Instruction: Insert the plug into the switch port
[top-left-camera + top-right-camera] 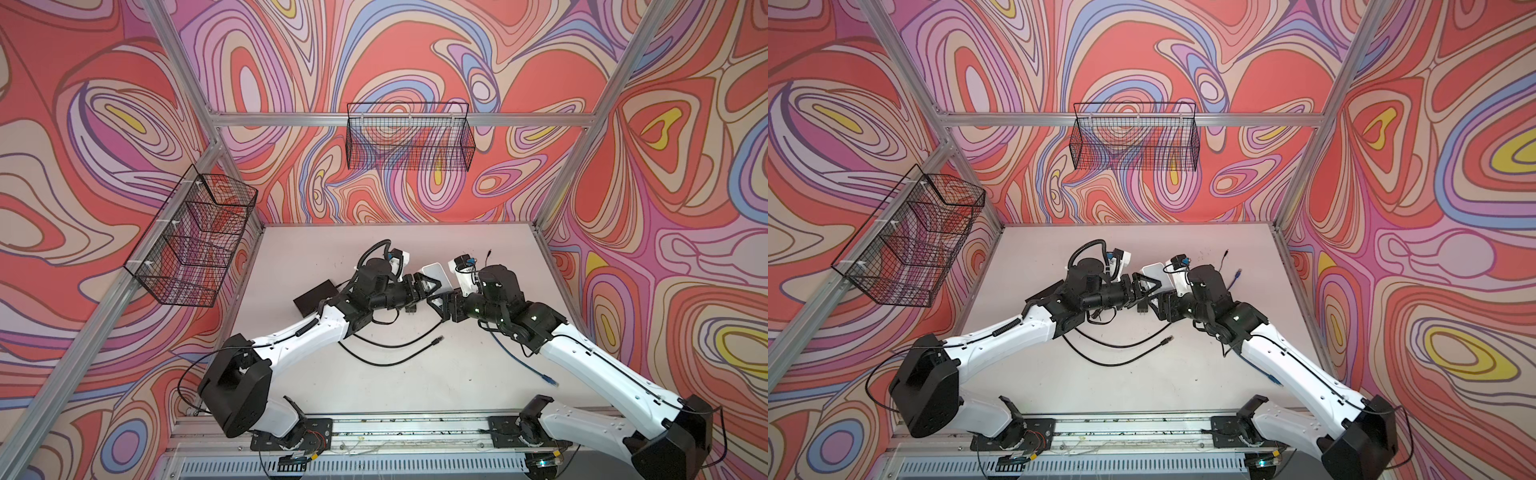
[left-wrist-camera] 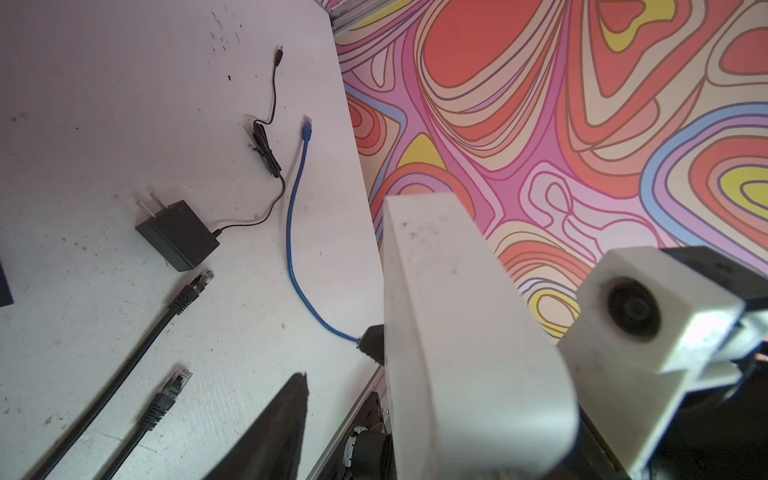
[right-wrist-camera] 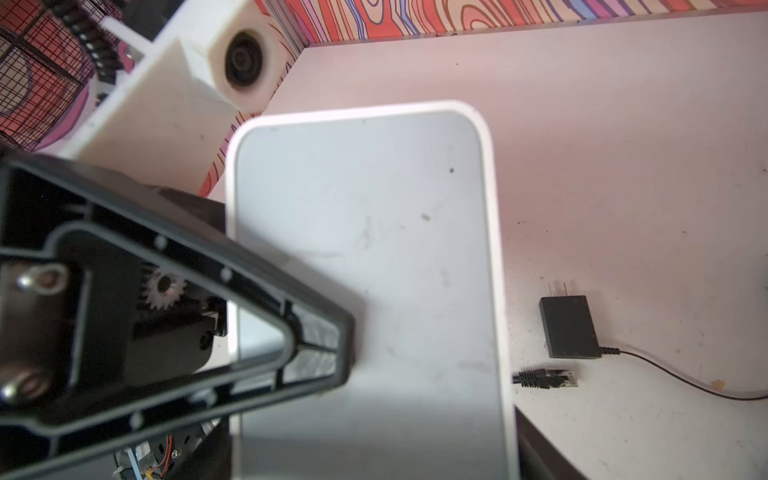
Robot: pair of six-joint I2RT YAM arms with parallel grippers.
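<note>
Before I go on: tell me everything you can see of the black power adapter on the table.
The black power adapter is a small rectangular block, matte plastic by its look, lying flat and free on the white table. Two flat metal prongs stick out of one end; a thin dark cord leaves one side near the other end, runs to a folded bundle and ends in a small barrel plug. A black Ethernet plug lies just off one corner, a narrow gap between them.
</note>
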